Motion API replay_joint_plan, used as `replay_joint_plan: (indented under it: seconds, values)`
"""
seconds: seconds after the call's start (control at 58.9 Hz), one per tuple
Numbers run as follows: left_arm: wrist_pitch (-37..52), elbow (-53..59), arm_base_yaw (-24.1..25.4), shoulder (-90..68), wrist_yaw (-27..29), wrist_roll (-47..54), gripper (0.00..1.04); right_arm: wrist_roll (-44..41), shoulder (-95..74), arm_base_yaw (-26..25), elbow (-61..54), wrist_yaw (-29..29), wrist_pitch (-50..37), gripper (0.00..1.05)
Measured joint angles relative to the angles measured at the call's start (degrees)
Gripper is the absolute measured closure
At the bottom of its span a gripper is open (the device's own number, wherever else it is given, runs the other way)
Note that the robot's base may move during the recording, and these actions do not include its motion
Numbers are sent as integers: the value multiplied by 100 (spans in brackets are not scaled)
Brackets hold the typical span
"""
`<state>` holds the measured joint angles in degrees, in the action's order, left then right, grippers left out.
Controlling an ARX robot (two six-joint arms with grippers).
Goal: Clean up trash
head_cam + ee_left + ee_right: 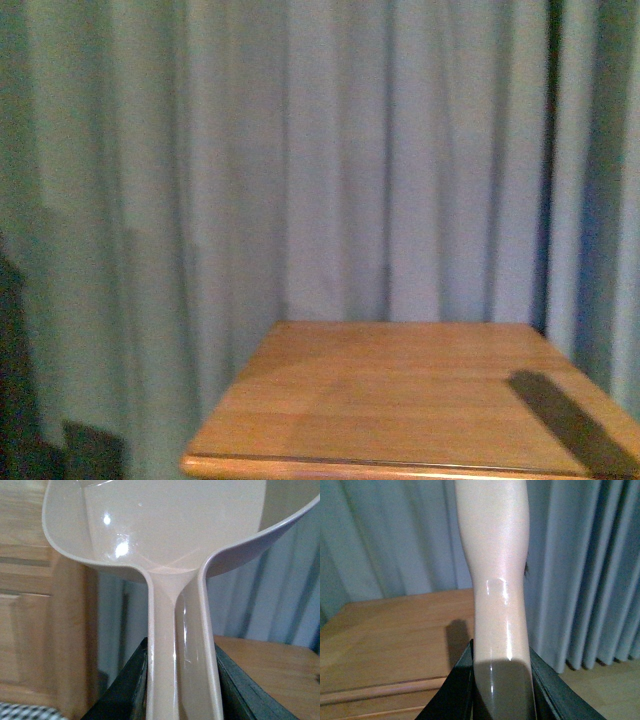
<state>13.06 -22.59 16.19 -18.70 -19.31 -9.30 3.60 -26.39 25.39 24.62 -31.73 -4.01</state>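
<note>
Item, trash: shows in none of the three views, so its look and place cannot be told. Item, dustpan (165, 525): beige glossy plastic, filling the upper half of the left wrist view; its open scoop faces the camera and holds only bright spots of reflected light on bare plastic; its channelled handle runs down the centre of the frame. Item, left tool (181, 650): dark fingers (131, 680) clamped on either side of the dustpan handle at the bottom of the frame. Item, beige handle (495, 545): smooth, glossy, slightly waisted, standing up the middle of the right wrist view, with a small dark wisp at its right edge. Item, right tool (501, 647): dark fingers closed against both sides of the beige handle at bottom centre. Item, tabletop (400, 390): light wood with a rounded front edge, lower centre and right of the front view, carrying a dark slanted shadow (565, 420) at lower right. Item, curtain (330, 150): blue-grey, in long vertical folds, behind the tabletop. Item, wooden panel (30, 605): left side of the left wrist view, with black-and-white checked cloth (25, 711) in the lower left corner.
</note>
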Motion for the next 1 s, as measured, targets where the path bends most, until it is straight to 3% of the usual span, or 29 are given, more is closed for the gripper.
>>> replay_joint_plan:
  seconds: [1.002]
  values:
    - [0, 11, 13, 20, 63, -17, 77, 0, -20, 26, -28, 46, 7, 84]
